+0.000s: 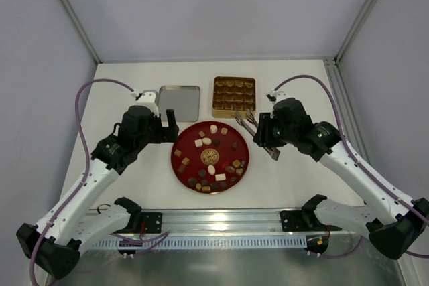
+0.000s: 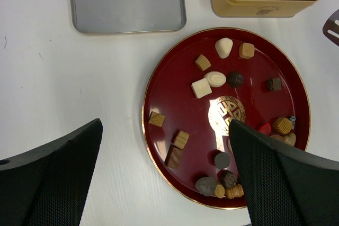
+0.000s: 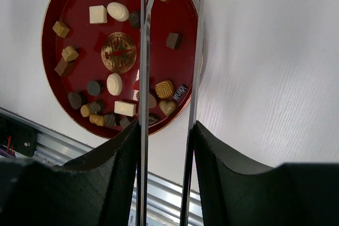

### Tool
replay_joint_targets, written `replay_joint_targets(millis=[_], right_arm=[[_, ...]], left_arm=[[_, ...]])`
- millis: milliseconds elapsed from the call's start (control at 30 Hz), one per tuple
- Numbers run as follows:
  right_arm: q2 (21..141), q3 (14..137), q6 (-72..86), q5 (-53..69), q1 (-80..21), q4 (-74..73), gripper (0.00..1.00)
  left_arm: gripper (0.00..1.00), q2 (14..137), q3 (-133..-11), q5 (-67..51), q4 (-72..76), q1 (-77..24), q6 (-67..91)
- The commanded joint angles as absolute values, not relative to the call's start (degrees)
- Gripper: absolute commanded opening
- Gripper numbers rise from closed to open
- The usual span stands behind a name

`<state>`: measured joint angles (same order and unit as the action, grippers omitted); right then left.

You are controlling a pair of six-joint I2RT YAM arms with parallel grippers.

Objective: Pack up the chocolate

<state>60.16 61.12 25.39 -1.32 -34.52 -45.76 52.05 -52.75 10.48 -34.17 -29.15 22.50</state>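
Found the chocolate (image 1: pixel 211 169) spread across a round red plate (image 1: pixel 175 157) in the middle of the white surface (image 1: pixel 288 179), right between the two arms. Mixed bag there: dark brown, tan and cream bits, round, oval and blocky, mostly bunched along the near rim, plus a looser handful on the far side beyond a gold emblem (image 2: pixel 226 115) at the centre. Picked out a cream piece (image 2: pixel 224 47) and a tan block (image 2: pixel 246 50) side by side at the far edge, closest to the tin.

Spotted a square gold tin (image 1: pixel 234 96) with a gridded insert just past the plate's far right edge, open-topped, and a flat grey lid (image 1: pixel 179 102) lying just left of it. Couldn't say for sure about any filling in those cells, so leaving that alone.

Saw the left hand (image 2: pixel 165 124) spread wide, gripping nothing, hanging above the plate's left side, black padded fingers (image 2: pixel 53 183) framing a few tan bits in the wrist view.

Caught the right hand (image 3: pixel 166 126) pinching a pair of long metal tongs (image 3: pixel 145 51), one finger pressed against each blade from outside. Tongs themselves parted, blades running over the plate's right half in the wrist view, tips cut off at the top edge there. From above, tips sitting near the tin's near right corner. Couldn't tell about anything between those tips.
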Motion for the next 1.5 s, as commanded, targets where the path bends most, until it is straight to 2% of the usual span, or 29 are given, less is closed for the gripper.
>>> replay_joint_targets(millis=[0, 433, 1100, 1467], right_arm=[[60.4, 61.3, 28.2, -3.7, -36.8, -45.8, 0.45], [64.2, 57.4, 32.2, -6.4, -44.9, -44.9, 0.45], [68.6, 53.3, 34.8, -7.9, -48.3, -41.3, 0.45], [69.3, 53.4, 35.2, -8.6, -48.9, -41.6, 0.41]], left_arm=[[1.00, 52.1, -54.1, 11.3, -33.1, -29.2, 22.9], [1.00, 52.1, -54.1, 10.1, -33.1, -29.3, 23.1], [1.00, 51.8, -53.9, 10.0, -33.0, -29.2, 23.3], [1.00, 51.9, -54.0, 9.7, -33.0, -29.3, 23.3]])
